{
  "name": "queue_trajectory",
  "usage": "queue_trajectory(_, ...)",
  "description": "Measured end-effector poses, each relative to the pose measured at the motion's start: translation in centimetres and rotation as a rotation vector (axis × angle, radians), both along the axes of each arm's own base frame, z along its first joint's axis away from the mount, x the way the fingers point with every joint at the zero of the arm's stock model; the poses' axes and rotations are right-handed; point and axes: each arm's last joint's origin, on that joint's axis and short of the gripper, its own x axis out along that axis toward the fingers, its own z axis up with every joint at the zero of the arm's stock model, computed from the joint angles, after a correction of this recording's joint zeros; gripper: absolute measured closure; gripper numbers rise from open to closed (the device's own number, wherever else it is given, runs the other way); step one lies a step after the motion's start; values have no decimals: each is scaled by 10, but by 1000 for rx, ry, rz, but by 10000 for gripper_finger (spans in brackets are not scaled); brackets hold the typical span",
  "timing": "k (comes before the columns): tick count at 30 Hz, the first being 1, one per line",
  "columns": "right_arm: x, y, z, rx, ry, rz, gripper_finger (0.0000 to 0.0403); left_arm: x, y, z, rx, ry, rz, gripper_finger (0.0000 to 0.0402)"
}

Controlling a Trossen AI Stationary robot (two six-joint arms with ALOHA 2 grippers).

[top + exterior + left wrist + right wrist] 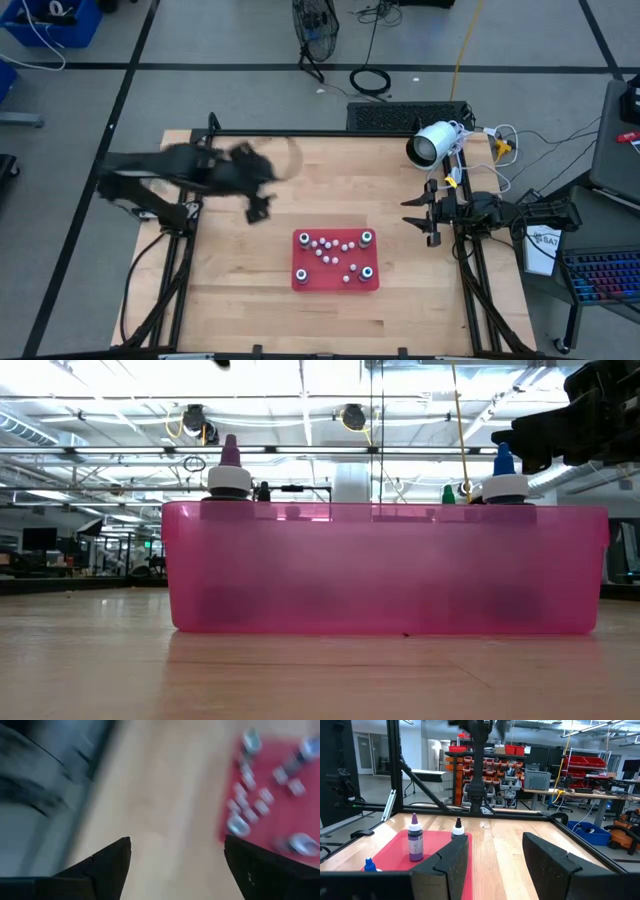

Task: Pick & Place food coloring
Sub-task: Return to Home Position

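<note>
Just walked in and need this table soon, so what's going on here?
No bottle is being handled at this moment. The food coloring bottles stand together in the red bin near the middle of the table; none shows outside it. The left hand hangs open and empty, off the bin's far left corner. The right hand, also open and empty, waits at the table's right edge.

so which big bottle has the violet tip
The bottle at the bin's left end in the low view: violet tip, white cap. The right-end bottle is blue-tipped.
</note>
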Motion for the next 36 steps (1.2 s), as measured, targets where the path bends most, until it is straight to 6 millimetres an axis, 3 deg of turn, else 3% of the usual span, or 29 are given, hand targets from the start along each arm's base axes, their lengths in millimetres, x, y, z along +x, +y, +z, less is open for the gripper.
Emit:
queue_trajectory(4,0,0,0,0,2,0,229,-55,1,31,182,-302,29,94)
queue_trajectory(6,0,0,0,0,1,0,229,-79,3,34,202,-452,-6,96)
queue_trajectory(9,0,0,0,0,1,0,227,-110,7,21,182,-664,-111,96)
queue_trajectory(13,0,0,0,0,0,0,225,-138,14,-19,148,-867,-215,96)
queue_trajectory(18,0,0,0,0,0,0,227,-158,22,-81,135,-940,-162,96)
queue_trajectory(22,0,0,0,0,0,0,225,-172,25,-115,110,-983,-112,95)
queue_trajectory(30,0,0,0,0,0,0,229,-192,25,-153,107,-1173,-166,96)
queue_trajectory(36,0,0,0,0,0,0,225,-182,24,-185,86,-1169,-176,86)
